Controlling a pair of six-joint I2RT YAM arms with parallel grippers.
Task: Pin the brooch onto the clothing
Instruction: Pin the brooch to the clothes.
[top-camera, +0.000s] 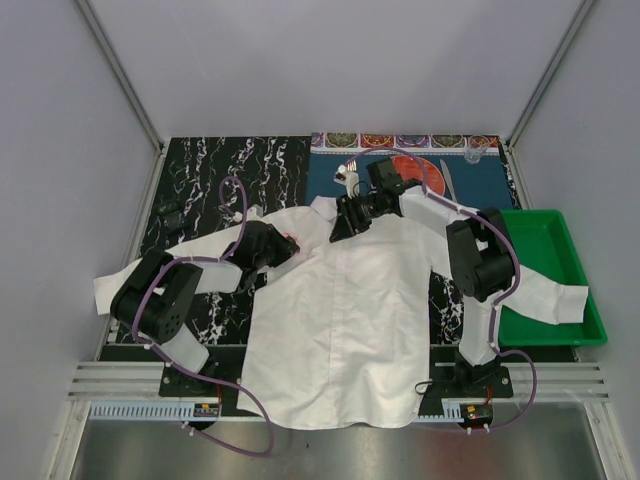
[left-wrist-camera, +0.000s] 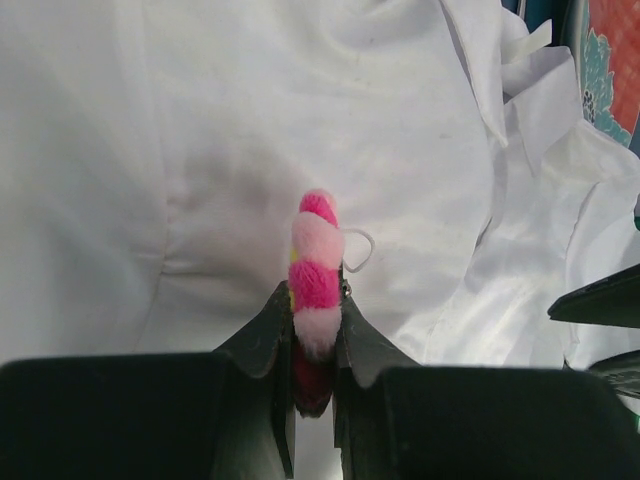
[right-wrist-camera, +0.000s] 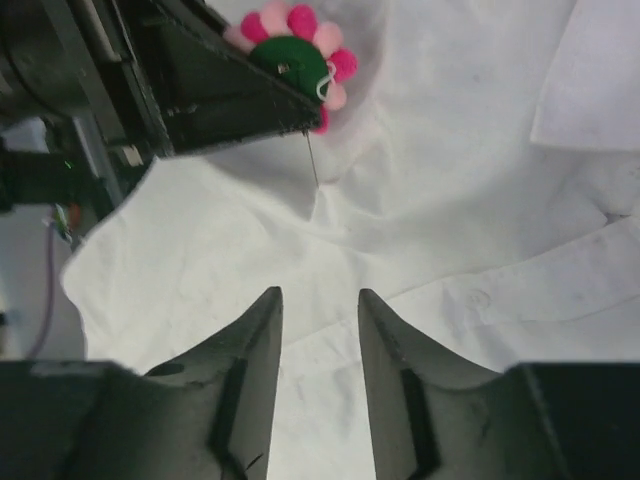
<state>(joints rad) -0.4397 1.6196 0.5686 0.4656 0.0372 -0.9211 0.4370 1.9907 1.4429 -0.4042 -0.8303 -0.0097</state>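
The white shirt (top-camera: 340, 310) lies spread flat, collar at the far side. My left gripper (top-camera: 278, 246) is shut on the brooch (top-camera: 291, 239) over the shirt's left shoulder. In the left wrist view the brooch (left-wrist-camera: 316, 270) stands edge-on between the fingers, pink and red petals upward, above the shirt (left-wrist-camera: 220, 150). In the right wrist view the brooch (right-wrist-camera: 290, 45) shows its green back, and its open pin (right-wrist-camera: 312, 160) points down onto the fabric (right-wrist-camera: 450, 200). My right gripper (top-camera: 343, 222) hovers open and empty by the collar, jaws (right-wrist-camera: 320, 295) apart well above the cloth.
A green tray (top-camera: 556, 250) stands at the right, partly under the shirt's sleeve. A round red-and-teal plate (top-camera: 428, 176) and a fork (top-camera: 349, 176) lie on a blue mat beyond the collar. Black marbled tabletop (top-camera: 210, 170) shows at the far left.
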